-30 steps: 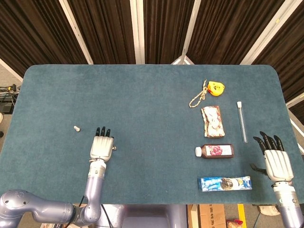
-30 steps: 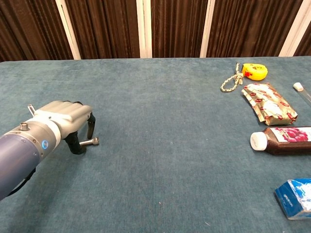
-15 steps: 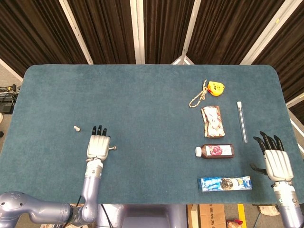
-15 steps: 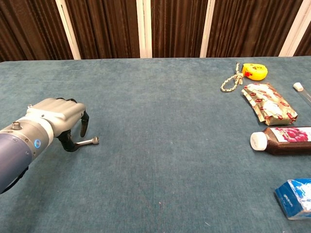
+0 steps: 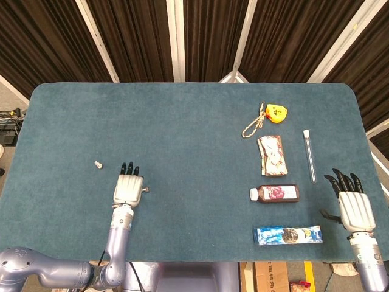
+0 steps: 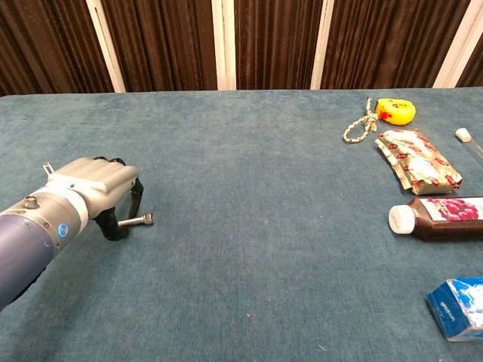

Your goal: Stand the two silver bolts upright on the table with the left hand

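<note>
One silver bolt (image 6: 137,221) lies flat on the surface (image 6: 249,196) | left hand (image 6: 96,187) arched over it, fingertips (image 6: 135,204) down, grip unclear | second bolt (image 5: 97,163) just beyond | right hand (image 5: 352,204) spread, empty

You are facing a counter (image 5: 182,128) covered in teal felt with rounded far corners. Behind it hang dark brown pleated curtains (image 5: 140,36) crossed by pale slanted and upright posts (image 5: 175,39). Grey floor (image 5: 7,97) and some cables (image 5: 8,113) show past the counter's left edge.
</note>
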{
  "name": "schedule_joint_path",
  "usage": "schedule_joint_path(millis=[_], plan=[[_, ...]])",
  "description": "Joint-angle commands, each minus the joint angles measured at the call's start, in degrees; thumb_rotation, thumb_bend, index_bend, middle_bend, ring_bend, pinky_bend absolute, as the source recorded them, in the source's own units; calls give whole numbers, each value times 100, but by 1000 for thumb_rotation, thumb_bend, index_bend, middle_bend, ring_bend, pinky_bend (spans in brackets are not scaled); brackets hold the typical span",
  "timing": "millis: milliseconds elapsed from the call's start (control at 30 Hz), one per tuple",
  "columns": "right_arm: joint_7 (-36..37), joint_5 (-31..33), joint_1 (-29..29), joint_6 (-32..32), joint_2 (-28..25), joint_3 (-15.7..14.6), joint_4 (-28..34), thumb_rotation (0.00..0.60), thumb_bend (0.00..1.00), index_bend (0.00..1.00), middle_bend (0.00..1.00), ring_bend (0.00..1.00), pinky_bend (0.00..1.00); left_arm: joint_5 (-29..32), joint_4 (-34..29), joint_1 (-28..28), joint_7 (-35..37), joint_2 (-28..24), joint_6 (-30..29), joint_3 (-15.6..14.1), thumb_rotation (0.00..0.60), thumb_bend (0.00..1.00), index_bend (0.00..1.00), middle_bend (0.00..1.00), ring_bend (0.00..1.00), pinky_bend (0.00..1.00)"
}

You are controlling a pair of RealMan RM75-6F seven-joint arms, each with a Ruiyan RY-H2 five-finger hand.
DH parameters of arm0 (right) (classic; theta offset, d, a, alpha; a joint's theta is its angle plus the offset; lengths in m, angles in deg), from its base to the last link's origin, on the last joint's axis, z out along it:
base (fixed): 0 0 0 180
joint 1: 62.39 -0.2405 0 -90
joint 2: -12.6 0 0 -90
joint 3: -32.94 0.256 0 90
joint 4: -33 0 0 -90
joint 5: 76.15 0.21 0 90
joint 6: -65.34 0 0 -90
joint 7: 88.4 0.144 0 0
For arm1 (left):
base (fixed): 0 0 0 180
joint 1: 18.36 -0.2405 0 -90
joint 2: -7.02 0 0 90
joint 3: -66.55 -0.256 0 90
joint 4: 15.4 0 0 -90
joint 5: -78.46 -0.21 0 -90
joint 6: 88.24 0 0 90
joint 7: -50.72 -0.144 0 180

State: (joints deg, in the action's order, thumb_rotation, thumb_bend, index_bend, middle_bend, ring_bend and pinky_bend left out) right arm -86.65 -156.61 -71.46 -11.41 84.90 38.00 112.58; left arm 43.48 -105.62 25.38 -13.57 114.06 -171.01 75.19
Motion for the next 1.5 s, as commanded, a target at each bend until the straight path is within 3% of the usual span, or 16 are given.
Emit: schedule_joint_path(millis=[33, 1500], plan=[[-2, 13, 1, 2, 4, 6, -3, 600, 172, 185, 91, 121, 0, -7, 13, -18, -18, 4, 13, 12, 600, 487, 515, 155, 0, 0], [0, 42, -15, 46, 19, 7, -13, 600, 171, 184, 91, 121, 0, -361, 74, -212, -194, -7, -21, 107, 600, 545, 590, 218, 0, 0]])
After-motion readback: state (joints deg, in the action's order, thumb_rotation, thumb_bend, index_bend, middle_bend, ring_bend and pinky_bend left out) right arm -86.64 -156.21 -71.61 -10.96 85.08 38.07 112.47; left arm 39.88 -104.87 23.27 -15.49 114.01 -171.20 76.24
